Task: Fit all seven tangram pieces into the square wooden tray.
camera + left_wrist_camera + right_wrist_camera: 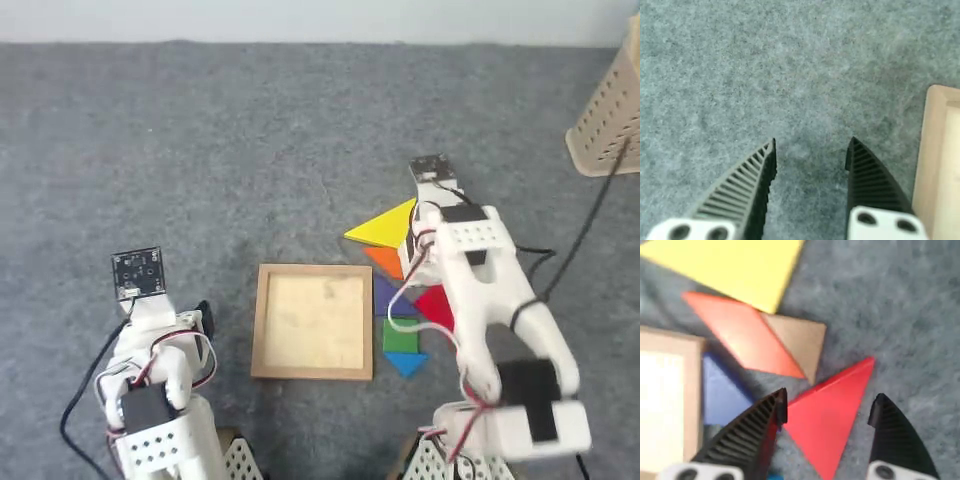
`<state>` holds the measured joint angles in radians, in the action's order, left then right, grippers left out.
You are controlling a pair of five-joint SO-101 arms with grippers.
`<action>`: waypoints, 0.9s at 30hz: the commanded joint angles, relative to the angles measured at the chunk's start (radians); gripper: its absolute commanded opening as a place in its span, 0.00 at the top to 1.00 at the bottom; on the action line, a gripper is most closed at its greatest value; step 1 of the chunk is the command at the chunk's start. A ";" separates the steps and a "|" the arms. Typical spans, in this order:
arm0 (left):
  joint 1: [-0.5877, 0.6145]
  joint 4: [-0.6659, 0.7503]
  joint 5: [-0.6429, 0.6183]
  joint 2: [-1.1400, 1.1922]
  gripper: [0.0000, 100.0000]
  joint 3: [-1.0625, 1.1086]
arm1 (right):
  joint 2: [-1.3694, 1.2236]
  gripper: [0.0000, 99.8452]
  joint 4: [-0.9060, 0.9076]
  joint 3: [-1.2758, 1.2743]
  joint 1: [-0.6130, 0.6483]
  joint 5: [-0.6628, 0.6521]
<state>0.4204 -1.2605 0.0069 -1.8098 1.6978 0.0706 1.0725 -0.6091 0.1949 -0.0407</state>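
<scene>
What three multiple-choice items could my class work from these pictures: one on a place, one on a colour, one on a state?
1. Where do the tangram pieces lie relative to the wooden tray?
A. inside it
B. on the carpet beside it
C. heaped far from it

2. What colour is the piece under the right gripper?
A. red
B. white
C. black

3. What state is the tray in?
A. full
B. half filled
C. empty

Key: 1 B, they lie along one side of it. 2 A, the red triangle lies below the open gripper. 3 C, its floor is bare wood.
</scene>
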 commanded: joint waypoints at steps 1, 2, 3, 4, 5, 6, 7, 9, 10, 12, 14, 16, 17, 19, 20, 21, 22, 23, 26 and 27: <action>-0.002 -0.005 0.006 -0.014 0.78 -0.013 | 0.200 0.73 0.021 -0.077 0.048 -0.069; -0.002 -0.005 0.006 -0.014 0.78 -0.013 | 0.222 0.73 0.019 -0.100 0.061 -0.081; -0.002 -0.005 0.006 -0.014 0.78 -0.013 | 0.236 0.73 0.013 -0.124 0.074 -0.089; -0.002 -0.005 0.006 -0.014 0.78 -0.013 | 0.239 0.73 -0.002 -0.147 0.084 -0.091; -0.002 -0.005 0.006 -0.014 0.78 -0.013 | 0.231 0.73 -0.025 -0.167 0.091 -0.091; -0.002 -0.005 0.006 -0.014 0.78 -0.013 | 0.219 0.73 -0.053 -0.184 0.096 -0.094; -0.002 -0.005 0.006 -0.014 0.78 -0.013 | 0.199 0.73 -0.070 -0.193 0.096 -0.095; -0.002 -0.005 0.006 -0.014 0.78 -0.013 | 0.140 0.73 -0.087 -0.195 0.094 -0.095; -0.002 -0.005 0.006 -0.014 0.78 -0.013 | 0.110 0.73 -0.093 -0.193 0.094 -0.095; -0.002 -0.005 0.006 -0.014 0.78 -0.013 | 0.050 0.73 -0.097 -0.181 0.096 -0.095; -0.002 -0.005 0.006 -0.014 0.78 -0.013 | 0.005 0.73 -0.096 -0.158 0.088 -0.095; -0.002 -0.005 0.006 -0.014 0.78 -0.013 | -0.028 0.73 -0.091 -0.140 0.079 -0.092; -0.002 -0.005 0.006 -0.014 0.78 -0.013 | -0.038 0.73 -0.091 -0.137 0.073 -0.091; -0.002 -0.005 0.006 -0.014 0.78 -0.013 | -0.045 0.73 -0.091 -0.133 0.058 -0.089; -0.002 -0.005 0.006 -0.014 0.78 -0.013 | -0.045 0.73 -0.091 -0.133 0.047 -0.087; -0.002 -0.005 0.006 -0.014 0.78 -0.013 | -0.045 0.73 -0.091 -0.133 0.033 -0.087; -0.002 -0.005 0.006 -0.014 0.78 -0.013 | -0.045 0.73 -0.091 -0.133 0.016 -0.087; -0.002 -0.005 0.006 -0.014 0.78 -0.013 | -0.045 0.73 -0.091 -0.133 0.001 -0.087; -0.002 -0.005 0.006 -0.014 0.78 -0.013 | -0.044 0.73 -0.091 -0.132 -0.042 -0.094; -0.002 -0.005 0.006 -0.014 0.78 -0.013 | -0.044 0.73 -0.091 -0.132 -0.048 -0.094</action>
<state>0.4204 -1.2605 0.0069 -1.8098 1.6978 0.0721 0.9897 -0.7426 0.2148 -0.1235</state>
